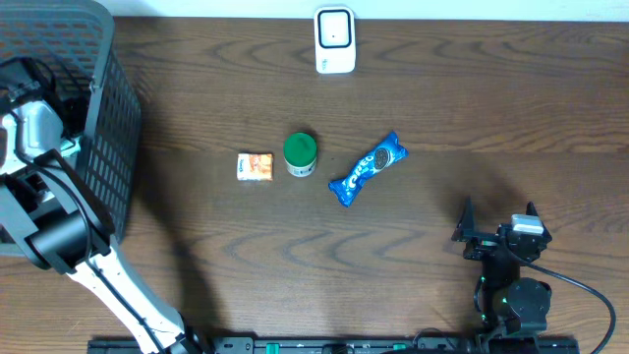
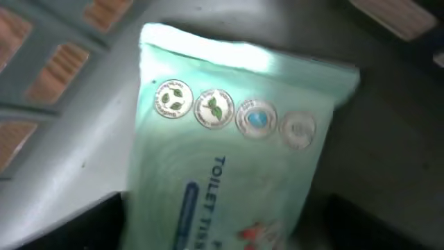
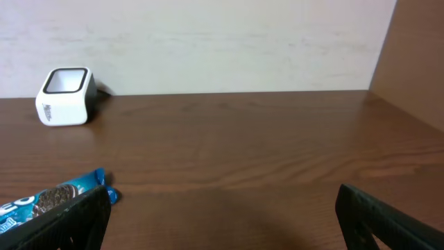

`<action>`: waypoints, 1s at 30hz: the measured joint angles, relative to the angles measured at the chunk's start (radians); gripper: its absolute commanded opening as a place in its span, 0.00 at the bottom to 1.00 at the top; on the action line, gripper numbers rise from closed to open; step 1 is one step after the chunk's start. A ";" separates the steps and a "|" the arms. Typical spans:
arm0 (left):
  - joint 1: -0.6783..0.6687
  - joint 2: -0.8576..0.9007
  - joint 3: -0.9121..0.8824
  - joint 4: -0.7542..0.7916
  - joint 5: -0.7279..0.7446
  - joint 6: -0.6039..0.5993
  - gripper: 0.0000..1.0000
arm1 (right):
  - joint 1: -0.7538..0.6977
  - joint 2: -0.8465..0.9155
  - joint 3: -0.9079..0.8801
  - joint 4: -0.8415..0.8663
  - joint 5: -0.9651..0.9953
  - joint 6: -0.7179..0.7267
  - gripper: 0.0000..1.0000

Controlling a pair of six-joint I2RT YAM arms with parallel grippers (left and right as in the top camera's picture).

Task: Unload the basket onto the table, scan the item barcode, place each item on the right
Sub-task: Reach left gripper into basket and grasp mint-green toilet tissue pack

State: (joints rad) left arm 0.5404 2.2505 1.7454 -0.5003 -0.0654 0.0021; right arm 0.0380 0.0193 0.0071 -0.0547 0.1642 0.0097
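In the left wrist view a pale green toilet tissue pack point(image 2: 229, 132) lies in the grey basket point(image 2: 62, 160). My left gripper point(image 2: 222, 232) is down over it, open, with one dark finger point(image 2: 90, 226) at each long edge of the pack. A thin gap shows on the right side. The white barcode scanner point(image 1: 334, 39) stands at the table's far edge, also in the right wrist view point(image 3: 64, 96). My right gripper point(image 1: 498, 218) rests open and empty near the front right point(image 3: 222, 222).
The dark mesh basket point(image 1: 98, 118) fills the left end of the table, with my left arm point(image 1: 39, 128) reaching into it. Mid-table lie an orange snack packet point(image 1: 256, 166), a green-lidded tub point(image 1: 300, 153) and a blue Oreo pack point(image 1: 368, 168).
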 measured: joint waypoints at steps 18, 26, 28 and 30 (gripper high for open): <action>-0.011 -0.275 -0.018 -0.092 -0.125 -0.014 0.08 | 0.000 0.000 0.000 0.000 0.000 0.000 0.99; -0.060 -0.768 -0.008 -0.220 0.083 -0.078 0.08 | 0.000 0.000 0.000 0.000 0.000 0.000 0.99; -0.119 -0.840 -0.002 -0.250 0.144 -0.089 0.08 | 0.000 0.000 0.000 0.000 0.000 0.000 0.99; -0.231 -0.892 0.003 -0.301 0.192 -0.103 0.08 | 0.000 0.000 0.000 0.000 0.000 0.000 0.99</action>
State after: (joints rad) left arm 0.3092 1.3586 1.7481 -0.8017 0.1268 -0.1009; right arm 0.0380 0.0193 0.0071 -0.0547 0.1642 0.0097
